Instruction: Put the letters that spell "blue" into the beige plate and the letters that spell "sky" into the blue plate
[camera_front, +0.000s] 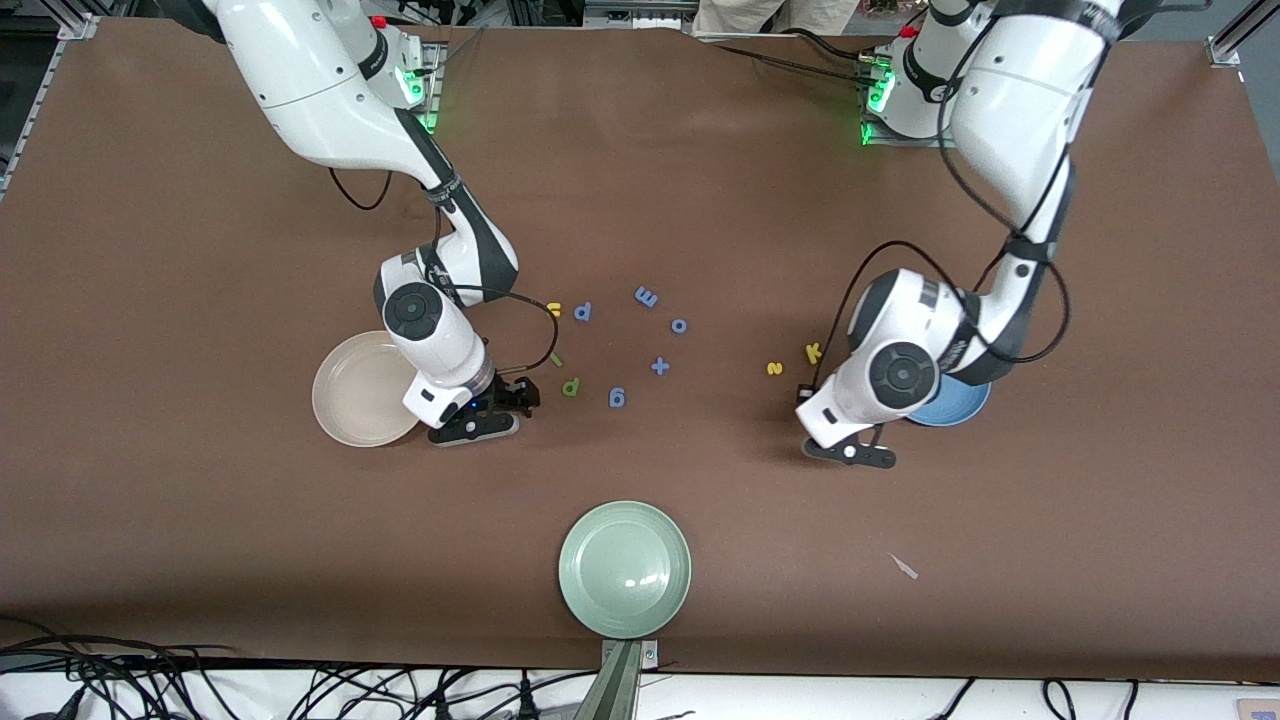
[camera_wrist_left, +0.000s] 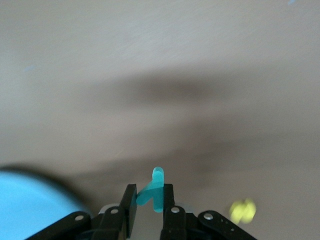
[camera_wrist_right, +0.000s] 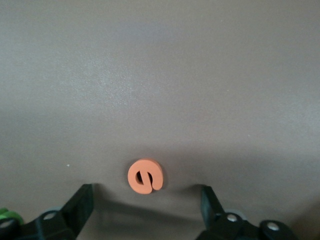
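Note:
My left gripper (camera_wrist_left: 149, 192) is shut on the teal "y" (camera_wrist_left: 156, 189), low over the table beside the blue plate (camera_front: 958, 404). In the front view this gripper (camera_front: 852, 450) hides the letter. The yellow "s" (camera_front: 774, 368) and yellow "k" (camera_front: 813, 351) lie close by on the table. My right gripper (camera_wrist_right: 146, 194) is open beside the beige plate (camera_front: 358, 392), its fingers either side of the orange "e" (camera_wrist_right: 145, 176), which lies flat just off their tips. The olive "b" (camera_front: 570, 387), green "l" (camera_front: 556, 359) and yellow "u" (camera_front: 553, 308) lie near that gripper (camera_front: 495, 412).
Several blue letters and a blue plus sign (camera_front: 660, 366) are scattered mid-table between the arms. A pale green plate (camera_front: 625, 568) sits near the table's front edge. A small paper scrap (camera_front: 904, 566) lies toward the left arm's end.

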